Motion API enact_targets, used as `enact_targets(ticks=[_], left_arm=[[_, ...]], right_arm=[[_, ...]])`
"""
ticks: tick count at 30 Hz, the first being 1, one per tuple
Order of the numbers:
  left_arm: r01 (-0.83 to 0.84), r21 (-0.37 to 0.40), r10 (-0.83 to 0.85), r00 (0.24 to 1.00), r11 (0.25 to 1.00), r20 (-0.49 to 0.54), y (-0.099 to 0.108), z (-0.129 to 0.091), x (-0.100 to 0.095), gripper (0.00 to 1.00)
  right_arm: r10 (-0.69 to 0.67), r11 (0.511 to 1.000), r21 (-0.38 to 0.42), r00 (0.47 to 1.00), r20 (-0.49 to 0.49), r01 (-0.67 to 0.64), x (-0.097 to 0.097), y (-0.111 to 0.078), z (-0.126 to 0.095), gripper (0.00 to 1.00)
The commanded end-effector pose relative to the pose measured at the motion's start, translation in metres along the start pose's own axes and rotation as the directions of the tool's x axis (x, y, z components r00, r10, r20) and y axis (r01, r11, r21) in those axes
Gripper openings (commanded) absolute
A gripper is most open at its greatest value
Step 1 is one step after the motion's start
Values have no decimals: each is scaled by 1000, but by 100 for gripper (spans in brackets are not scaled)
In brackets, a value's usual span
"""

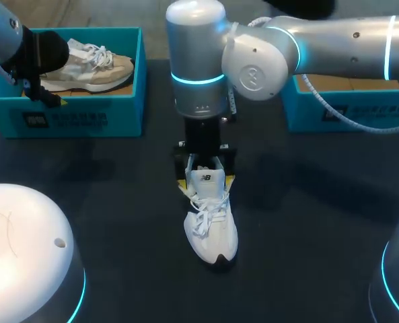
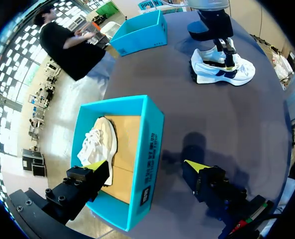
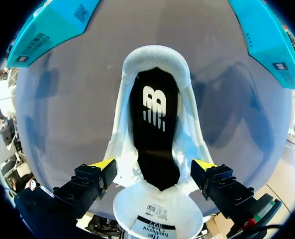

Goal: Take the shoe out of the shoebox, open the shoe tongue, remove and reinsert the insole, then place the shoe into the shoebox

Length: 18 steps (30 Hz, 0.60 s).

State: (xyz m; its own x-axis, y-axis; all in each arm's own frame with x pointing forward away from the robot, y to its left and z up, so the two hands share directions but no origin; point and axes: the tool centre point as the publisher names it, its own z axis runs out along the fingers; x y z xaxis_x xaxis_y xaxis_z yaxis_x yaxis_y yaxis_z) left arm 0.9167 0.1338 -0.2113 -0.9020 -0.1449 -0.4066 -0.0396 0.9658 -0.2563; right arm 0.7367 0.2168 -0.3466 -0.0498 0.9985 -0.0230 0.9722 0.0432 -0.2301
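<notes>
Head view: the right arm (image 1: 334, 40) bends over the dark table (image 1: 118, 175), wrist straight down on the white shoe (image 1: 211, 235).
The left arm (image 1: 4, 33) hangs at the teal cardboard shoebox (image 1: 125, 108), left gripper (image 2: 146, 165) wide astride its wall. The right gripper (image 3: 153, 167) is spread, flanking the mesh shoe, its tongue (image 3: 154, 214) folded back and the black insole (image 3: 154, 124) inside.

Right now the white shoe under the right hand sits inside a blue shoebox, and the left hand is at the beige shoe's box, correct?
No: the head view shows the white shoe on the table, under the right hand; the left hand is at the beige shoe's box.
</notes>
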Motion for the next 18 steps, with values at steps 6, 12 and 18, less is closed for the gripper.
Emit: enact_targets(ticks=[6,12,18], left_arm=[[0,-3,0,1000,1000,0,0,-1,1,100],[0,-3,0,1000,1000,0,0,-1,1,100],[0,-3,0,1000,1000,0,0,-1,1,100]], right_arm=[[24,999,-33,999,35,-23,-1,-15,-15,100],[43,998,-38,998,46,-42,-2,-26,-21,100],[85,994,-72,994,62,-80,-3,-40,-28,100]])
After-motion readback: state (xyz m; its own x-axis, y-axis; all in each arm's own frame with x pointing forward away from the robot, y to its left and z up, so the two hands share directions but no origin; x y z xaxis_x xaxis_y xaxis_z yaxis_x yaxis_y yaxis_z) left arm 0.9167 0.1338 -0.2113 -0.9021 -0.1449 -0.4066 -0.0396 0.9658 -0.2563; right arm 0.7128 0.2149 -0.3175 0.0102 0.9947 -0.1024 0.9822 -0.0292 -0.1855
